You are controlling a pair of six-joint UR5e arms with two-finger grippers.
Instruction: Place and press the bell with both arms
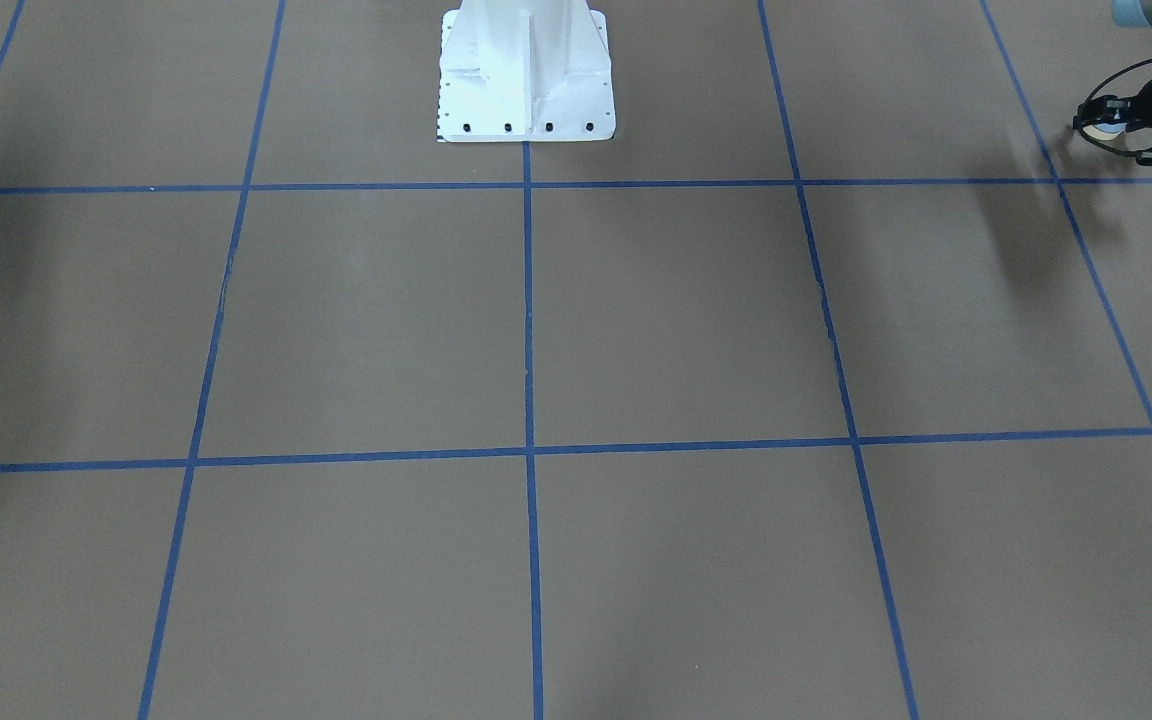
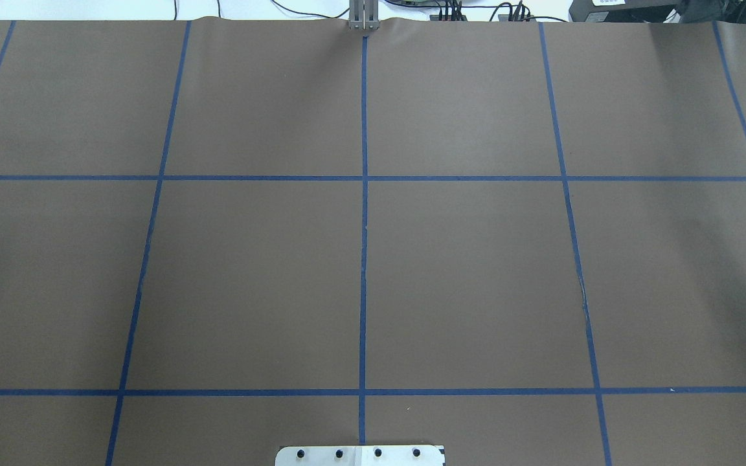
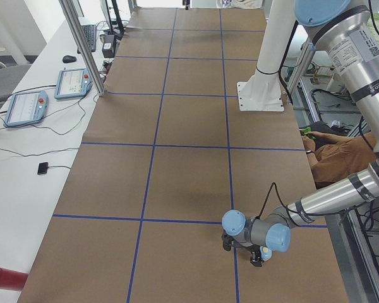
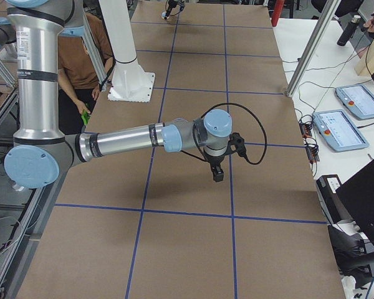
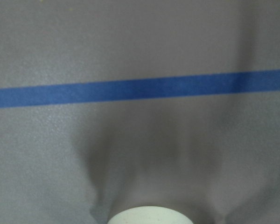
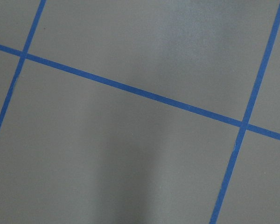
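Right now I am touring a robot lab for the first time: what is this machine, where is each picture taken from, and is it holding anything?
It is two robot arms on one white pedestal, over a brown table with blue tape lines. Two pictures look down on the table, one from behind the robot, one facing it; two look along it from its ends; two come from cameras on the wrists. I see nothing lying on the table but a small blue-and-cream bell. The left gripper, at the facing view's top right edge, is open at that bell, low over the surface, not yet holding it. The right gripper hangs pointing down; whether it is open I cannot tell.
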